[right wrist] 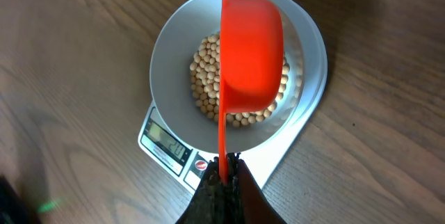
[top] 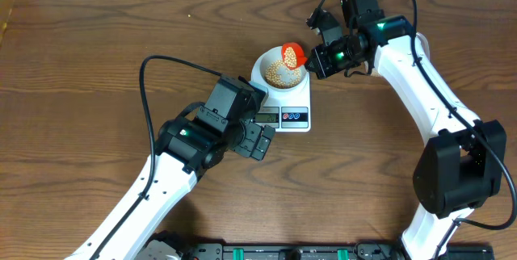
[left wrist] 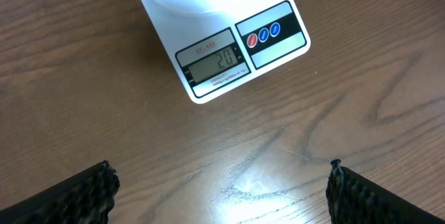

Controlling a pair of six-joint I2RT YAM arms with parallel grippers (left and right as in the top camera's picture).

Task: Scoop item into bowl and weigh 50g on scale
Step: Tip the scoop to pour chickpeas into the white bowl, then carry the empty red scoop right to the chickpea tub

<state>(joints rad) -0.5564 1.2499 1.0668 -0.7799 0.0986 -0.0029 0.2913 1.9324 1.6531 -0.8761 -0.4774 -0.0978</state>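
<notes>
Over bowl [right wrist: 170, 57] on scale [right wrist: 167, 144]: scoop [right wrist: 250, 50] held by right end effector [right wrist: 224, 175] | left end effector [left wrist: 221, 182] spread

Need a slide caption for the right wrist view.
Right gripper holds an orange scoop over the beans in the bowl on the scale.

white arms [top: 420, 74], black joints [top: 456, 171], black cables [top: 143, 90]
</notes>
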